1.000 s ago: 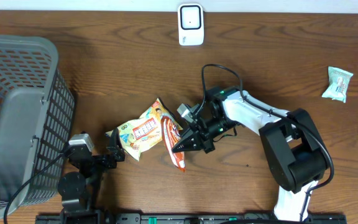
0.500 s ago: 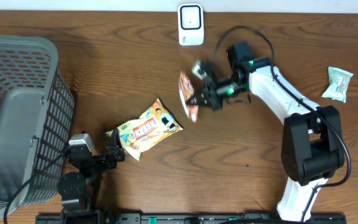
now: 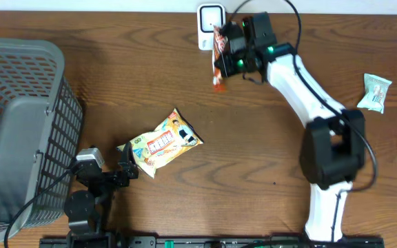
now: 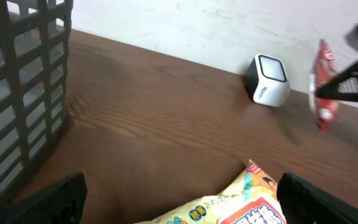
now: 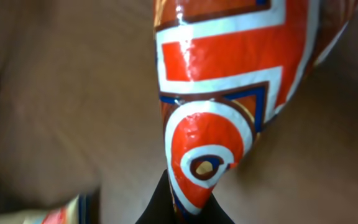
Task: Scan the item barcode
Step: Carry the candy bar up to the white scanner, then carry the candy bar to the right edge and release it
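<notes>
Right pincer (image 3: 225, 63) of mine is clenched on the red snack packet (image 3: 218, 43), gripping one edge near the middle. Packet is held upright, off the table (image 3: 267, 158), just beside the white scanner (image 3: 206, 24) at the far edge; touching or not, I can't tell. My left pincer (image 3: 128, 164) is spread wide, grasping nothing, well above the table by the yellow chip bag (image 3: 163, 142), next to the grey basket (image 3: 19, 124).

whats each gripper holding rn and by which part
Right gripper pinches the red snack packet by one edge; left gripper is open, holding nothing.
</notes>
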### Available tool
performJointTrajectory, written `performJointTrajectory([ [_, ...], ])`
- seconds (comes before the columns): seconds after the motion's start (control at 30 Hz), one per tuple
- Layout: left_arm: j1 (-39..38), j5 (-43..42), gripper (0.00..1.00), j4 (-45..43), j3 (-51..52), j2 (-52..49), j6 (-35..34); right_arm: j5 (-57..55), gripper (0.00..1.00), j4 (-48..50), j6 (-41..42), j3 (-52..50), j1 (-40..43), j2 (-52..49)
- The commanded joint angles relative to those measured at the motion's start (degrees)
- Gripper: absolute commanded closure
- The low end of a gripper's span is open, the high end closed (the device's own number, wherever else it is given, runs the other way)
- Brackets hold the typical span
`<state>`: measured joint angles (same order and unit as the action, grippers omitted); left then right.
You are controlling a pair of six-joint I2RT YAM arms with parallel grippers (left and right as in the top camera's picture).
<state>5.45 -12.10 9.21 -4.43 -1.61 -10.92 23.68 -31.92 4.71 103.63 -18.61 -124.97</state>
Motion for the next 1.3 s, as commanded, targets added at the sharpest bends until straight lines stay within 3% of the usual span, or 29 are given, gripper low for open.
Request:
performJointTrajectory([
  [0.0,-0.2,-0.3,0.02,0.6,1.3,0.2,-0.5,-2.6,0.99,-1.9,5.1,11.4,0.0,-8.5],
  [0.27,-0.2,-0.3,0.02,0.6,1.3,0.2,-0.5,-2.5,0.99,-7.5,9.2,33.2,0.4,-22.1],
  [0.53,-0.2,-0.3,0.02,0.6,1.3,0.2,-0.5,-2.6,0.99,-10.6,10.1,36.3,0.5,-22.9],
  [0.7,-0.2,-0.3,0.02,0.6,1.3,0.2,-0.5,-2.6,0.99,-21.9,7.8,41.8,1.5,-21.4],
  [0.77,-0.2,-0.3,0.02,0.6,1.3,0.2,-0.5,-2.6,0.99,-31.2,5.1,44.2,3.1,-19.5],
  [1.03,-0.2,-0.3,0.02,0.6,1.3,0.2,-0.5,-6.8,0.99,-50.6,-4.8,44.6,11.2,-17.6],
  [1.27,-0.2,-0.3,0.02,0.6,1.3,0.2,-0.5,-27.8,0.99,-49.0,-9.7,34.7,23.5,-17.8],
])
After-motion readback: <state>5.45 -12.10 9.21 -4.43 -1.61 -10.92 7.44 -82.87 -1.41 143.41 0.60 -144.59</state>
